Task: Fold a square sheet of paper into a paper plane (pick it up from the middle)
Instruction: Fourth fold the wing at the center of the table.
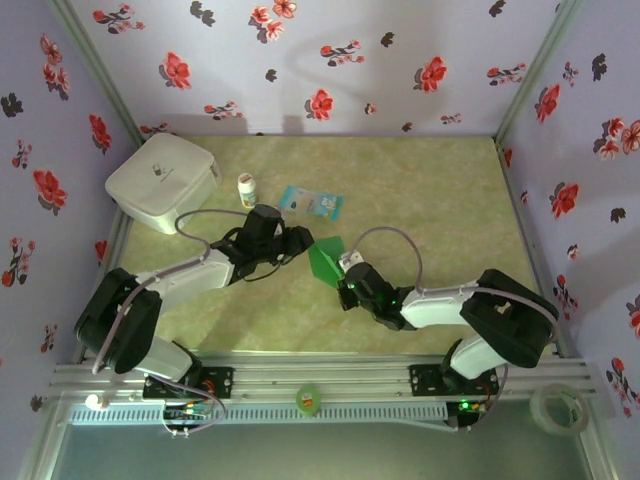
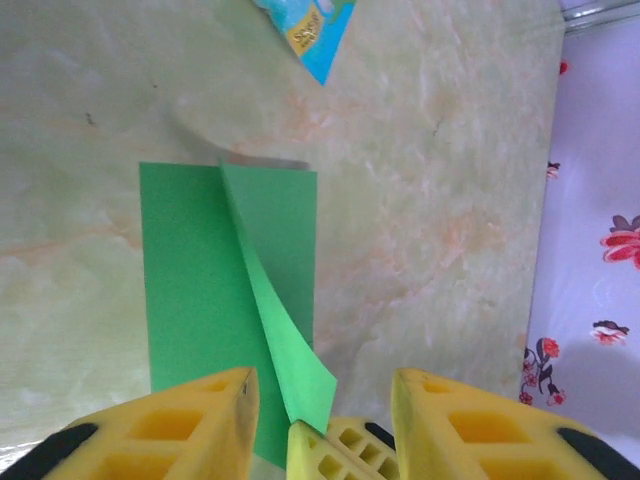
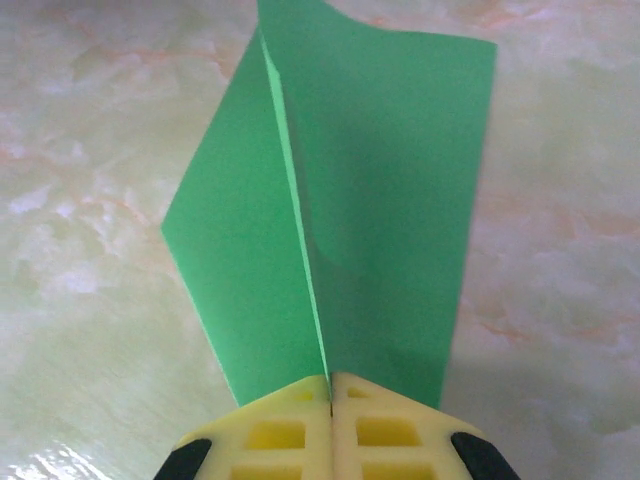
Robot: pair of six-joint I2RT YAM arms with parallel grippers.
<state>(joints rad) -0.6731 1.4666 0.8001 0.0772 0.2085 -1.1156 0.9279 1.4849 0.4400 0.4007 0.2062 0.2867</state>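
Paper [image 3: 380, 200], bright green and folded, is held at its near end by the right jaws. The two yellow fingers [image 3: 290, 435] of the right jaws are pressed together, with the paper pinched between them. From that pinch a sharp crease runs straight away from the right jaws, with a green flap on each side of it. The flap to the right of the crease is the wider one. Seen from the left wrist, most of the paper lies flat on the desk [image 2: 450, 200] just in front of the left jaws. One flap lifts off it and comes back toward them. The left jaws are partly open, and their yellow fingers [image 2: 170, 425] hold nothing. The lifted corner of the paper sits in the gap between them, and there the yellow tip of the right jaws grips it. Far ahead of the left jaws, past the paper, a blue-and-white packet [image 2: 310, 30] lies on the desk. From above, both jaws meet at the paper near the middle of the desk, one on each side of it. A small white bottle [image 1: 246, 188] stands beside the packet, well apart from the left jaws. A big white box [image 1: 163, 182] sits farther off, in the far left corner. A green tape roll [image 1: 308, 398] rests on the rail well behind both jaws, between the two arm bases.
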